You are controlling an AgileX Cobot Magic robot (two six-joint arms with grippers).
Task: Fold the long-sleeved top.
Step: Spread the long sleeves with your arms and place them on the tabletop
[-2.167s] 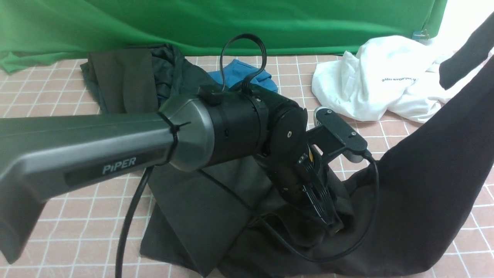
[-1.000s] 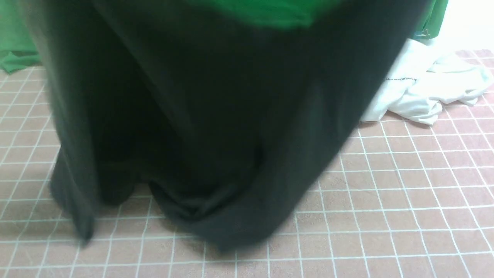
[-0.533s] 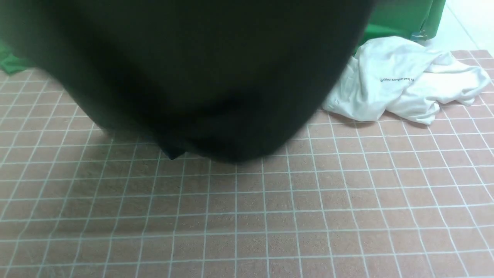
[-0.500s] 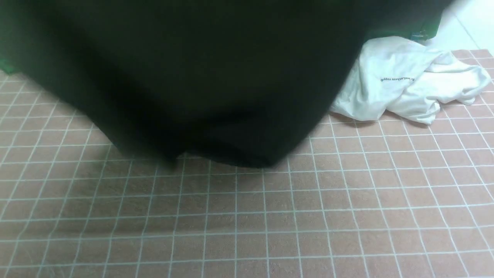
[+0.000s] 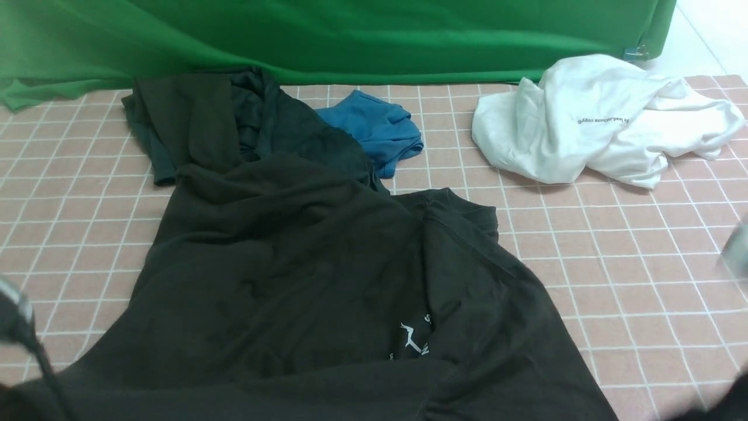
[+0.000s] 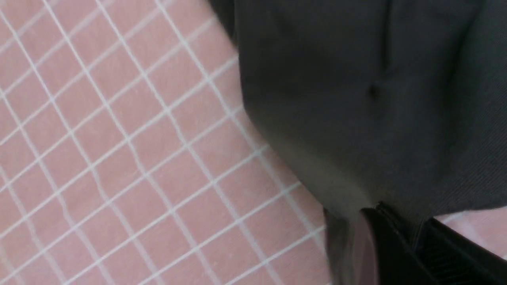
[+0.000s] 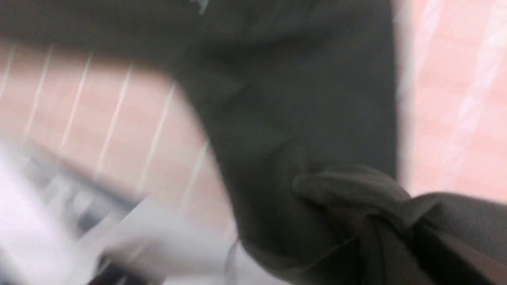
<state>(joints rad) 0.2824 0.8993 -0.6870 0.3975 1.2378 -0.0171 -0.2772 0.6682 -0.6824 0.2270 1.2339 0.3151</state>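
Front view catches only a sliver of the left arm (image 5: 13, 313): blurred dark grey with a pale band, a thin black cable (image 5: 49, 374) trailing below it. The left jaws are matte black, one face finely ribbed. The right jaws blur into dark, indistinct shapes

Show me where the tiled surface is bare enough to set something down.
Largest bare patch: the tiled surface on the right, between the long-sleeved top and the white tee. A narrower strip lies left of the top. Crowded at the back: greenish-black shirt and blue garment bunch together.
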